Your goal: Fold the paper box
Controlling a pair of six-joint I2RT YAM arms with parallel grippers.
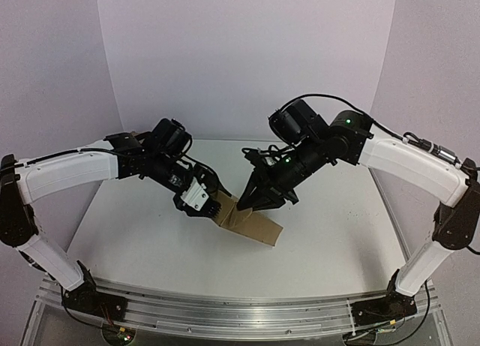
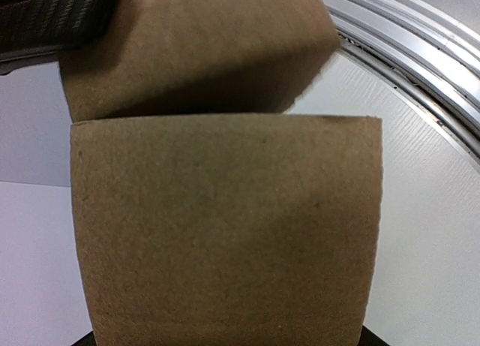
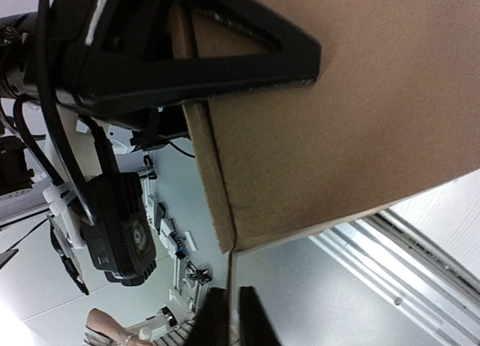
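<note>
Mid-frame on the table (image 1: 337,211), the paper box (image 1: 259,227) looks about half folded, its lid seemingly unclosed, with the right gripper (image 1: 251,202) nearly closed on a wall, while I cannot tell whether the left gripper (image 1: 212,206) grips anything.

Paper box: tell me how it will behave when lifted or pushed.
Probably light and somewhat floppy: the paper box shows a thin card edge in the right wrist view. Likely to slide, not roll, given flat panels on the smooth table.
</note>
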